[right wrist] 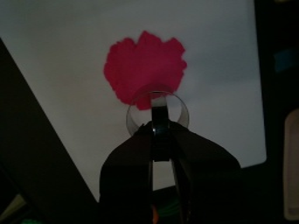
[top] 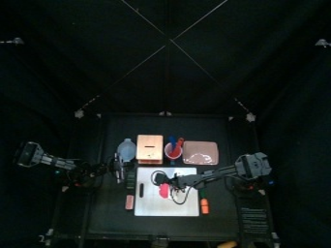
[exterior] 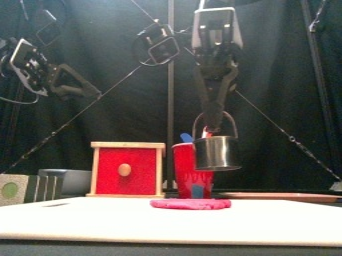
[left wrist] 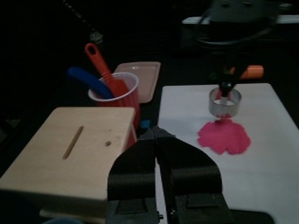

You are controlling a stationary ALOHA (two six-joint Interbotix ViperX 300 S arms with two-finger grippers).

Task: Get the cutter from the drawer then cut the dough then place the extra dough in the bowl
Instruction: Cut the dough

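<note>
Above the dough [exterior: 190, 203], cutter [exterior: 215, 152] upright, rim down, gripped by right fingers [right wrist: 122, 166], left fingers [left wrist: 138, 175] closed empty

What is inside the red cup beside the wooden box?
A blue knife and a red knife stick out of the red cup. The cup's wall hides their lower parts and its bottom. From the front, the cutter covers part of it.

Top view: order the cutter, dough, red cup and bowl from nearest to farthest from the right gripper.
1. cutter: hangs from the right gripper, above the white board.
2. dough: flat on the board, just below the cutter.
3. red cup: behind the board, mid-table.
4. bowl: back left of the table.
</note>
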